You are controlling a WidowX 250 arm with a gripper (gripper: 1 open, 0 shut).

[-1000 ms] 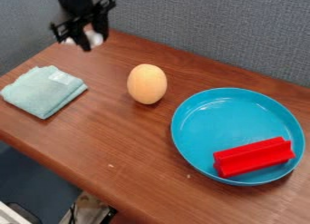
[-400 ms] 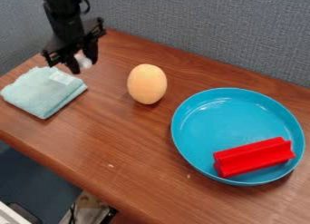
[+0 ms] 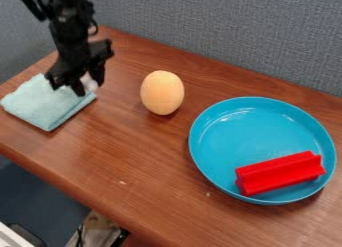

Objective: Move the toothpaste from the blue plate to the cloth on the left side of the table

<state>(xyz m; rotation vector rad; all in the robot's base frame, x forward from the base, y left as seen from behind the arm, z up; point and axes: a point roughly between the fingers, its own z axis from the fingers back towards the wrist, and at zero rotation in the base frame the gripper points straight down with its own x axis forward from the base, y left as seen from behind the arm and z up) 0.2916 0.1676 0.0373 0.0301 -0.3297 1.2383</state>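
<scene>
Camera view, toothpaste [image 3: 90, 84] between end effector's [image 3: 80, 79] fingers

The small white toothpaste [image 3: 90, 84] is held in the hand [image 3: 80, 88], by the folded pale-teal cloth [image 3: 48, 101]. Its tilt is unclear.

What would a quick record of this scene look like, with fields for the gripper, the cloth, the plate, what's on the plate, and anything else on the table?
gripper: low over the cloth's right side, closed on the small white tube; contact between tube and cloth unclear
cloth: light teal, folded, at the table's left edge
plate: round, blue, at picture right
on plate: red block, near the lower rim
also on table: egg-shaped tan object, between cloth and plate
</scene>
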